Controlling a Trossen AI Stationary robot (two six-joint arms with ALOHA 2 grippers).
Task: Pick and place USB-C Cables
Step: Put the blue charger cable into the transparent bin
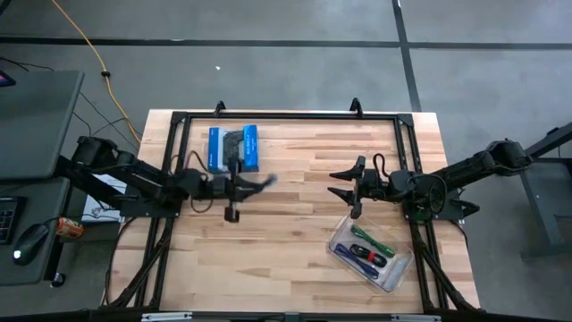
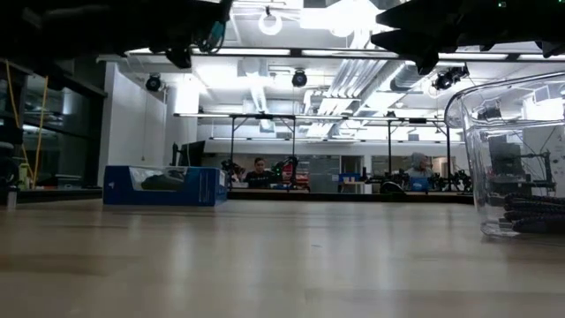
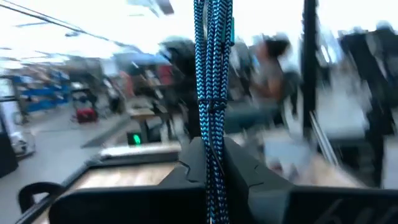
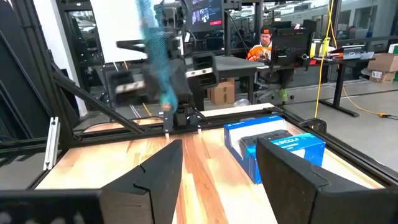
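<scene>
We are looking down on the wooden desk (image 1: 286, 259), both arms reaching in over it from either side

The blue box (image 1: 233, 148) is lying toward the far left of the desk, flat on the wood

The clear container (image 1: 370, 254) is sitting near the front right corner, holding a green cable (image 1: 373, 241) and a black cable with a red band (image 1: 369, 260); a blue cable is inside it too

The left claw (image 1: 248, 185) is hanging just in front of the box, above the desk, clamping the teal cable (image 3: 212, 93) between its fingers; the braided bundle is dangling from the grip, blurred

The right claw (image 1: 348, 188) is hovering right of centre, just behind the container, jaws half open and gripping nothing
</scene>
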